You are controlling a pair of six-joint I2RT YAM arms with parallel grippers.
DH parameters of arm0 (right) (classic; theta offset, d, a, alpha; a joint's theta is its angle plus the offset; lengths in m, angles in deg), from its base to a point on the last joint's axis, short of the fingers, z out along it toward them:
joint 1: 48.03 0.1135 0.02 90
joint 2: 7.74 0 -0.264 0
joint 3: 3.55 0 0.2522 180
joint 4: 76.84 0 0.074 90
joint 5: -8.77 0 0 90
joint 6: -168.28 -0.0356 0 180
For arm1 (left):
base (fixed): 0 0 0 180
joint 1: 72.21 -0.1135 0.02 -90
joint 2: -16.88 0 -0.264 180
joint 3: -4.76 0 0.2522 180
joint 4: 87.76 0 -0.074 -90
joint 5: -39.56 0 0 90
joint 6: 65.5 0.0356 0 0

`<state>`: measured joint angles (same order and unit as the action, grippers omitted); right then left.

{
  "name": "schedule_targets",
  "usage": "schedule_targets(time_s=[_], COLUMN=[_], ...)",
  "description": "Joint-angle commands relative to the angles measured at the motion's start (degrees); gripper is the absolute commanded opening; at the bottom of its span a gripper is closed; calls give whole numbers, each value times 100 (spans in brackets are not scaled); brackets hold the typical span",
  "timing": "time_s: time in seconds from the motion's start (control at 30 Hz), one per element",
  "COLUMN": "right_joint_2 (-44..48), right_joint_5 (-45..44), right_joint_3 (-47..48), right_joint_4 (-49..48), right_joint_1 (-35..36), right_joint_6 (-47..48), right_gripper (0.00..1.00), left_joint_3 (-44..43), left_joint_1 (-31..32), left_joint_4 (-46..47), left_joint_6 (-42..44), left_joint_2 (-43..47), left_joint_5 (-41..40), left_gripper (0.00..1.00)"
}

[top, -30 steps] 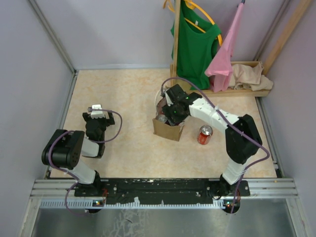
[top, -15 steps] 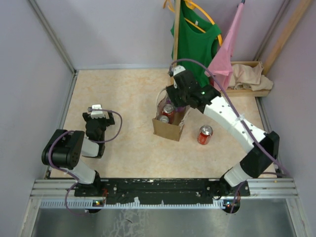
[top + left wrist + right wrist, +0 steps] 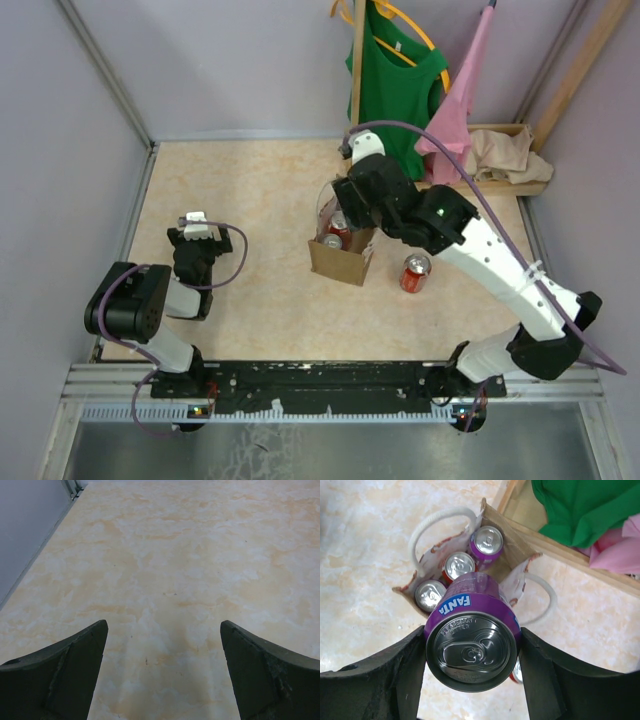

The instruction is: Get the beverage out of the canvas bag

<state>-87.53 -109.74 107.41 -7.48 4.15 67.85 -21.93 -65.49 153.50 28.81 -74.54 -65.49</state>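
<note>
Five drink cans in all. One purple Fanta can fills the lower centre of the right wrist view. Three stand above it inside the canvas bag: a purple-sided can, a red-sided can and a third can whose side is hidden. One red can stands on the counter, right of centre in the top view.

One bag, with two pale loop handles.

Two tools: the left tool and the right tool.

Two hanging garments at the upper right of the top view: one green top and one pink garment.

One beige cloth heap in one wooden tray.
</note>
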Motion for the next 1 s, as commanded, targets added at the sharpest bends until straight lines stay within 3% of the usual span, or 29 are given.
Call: schedule_targets(time_s=[0.0, 0.27, 0.43, 0.67, 0.97], right_joint_2=[649, 958, 1554, 1850, 1734], right_joint_5=[-523, -773, -265, -454, 412], right_joint_3=[498, -462, -1881, -2987, -3946], right_joint_4=[394, 1668, 943, -48, -1472], right_joint_1=[334, 843, 838, 788, -194], right_joint_6=[-455, -1530, -1912, -2159, -1770], right_gripper=[0, 0, 0, 0, 0], left_joint_3=[35, 36, 36, 36, 36], left_joint_1=[4, 0, 0, -4, -4], left_joint_4=[214, 214, 214, 214, 214], left_joint_6=[-56, -59, -58, -55, -54], left_joint_2=[-43, -42, -43, -43, -45], left_joint_5=[-33, -36, -29, -33, -33], left_gripper=[100, 100, 100, 100, 100])
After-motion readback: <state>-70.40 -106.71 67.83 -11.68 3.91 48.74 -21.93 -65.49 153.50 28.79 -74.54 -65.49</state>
